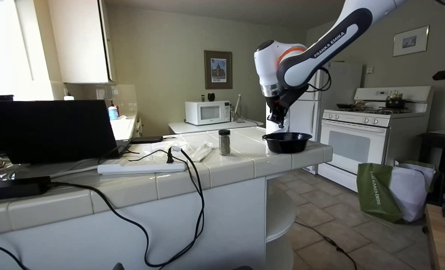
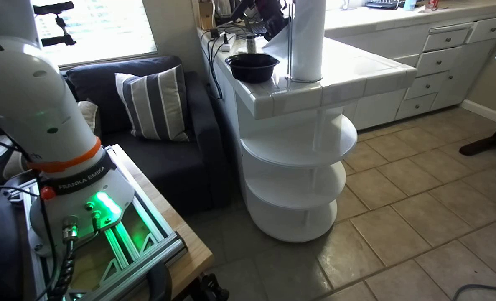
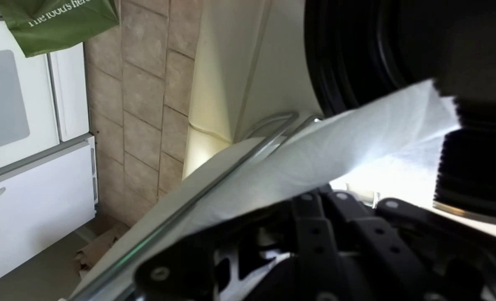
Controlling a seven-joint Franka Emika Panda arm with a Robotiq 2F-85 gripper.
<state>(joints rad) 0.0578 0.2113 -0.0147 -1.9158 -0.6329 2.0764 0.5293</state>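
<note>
End effector (image 3: 325, 191) near upright towel roll (image 2: 307, 42)

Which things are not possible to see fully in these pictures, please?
Bowl: inside cut off by the wrist view's top and right edges.
Loose paper: in the wrist view, the pincer overlaps it; a grip cannot be confirmed.
Paper roll: top cut off by an exterior view's upper edge.
Jar: contents too small to identify in both exterior views.

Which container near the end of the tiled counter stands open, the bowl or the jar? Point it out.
The black bowl near the end of the counter: its wide top is uncovered, whereas the slim see-through jar wears a dark lid.
</note>
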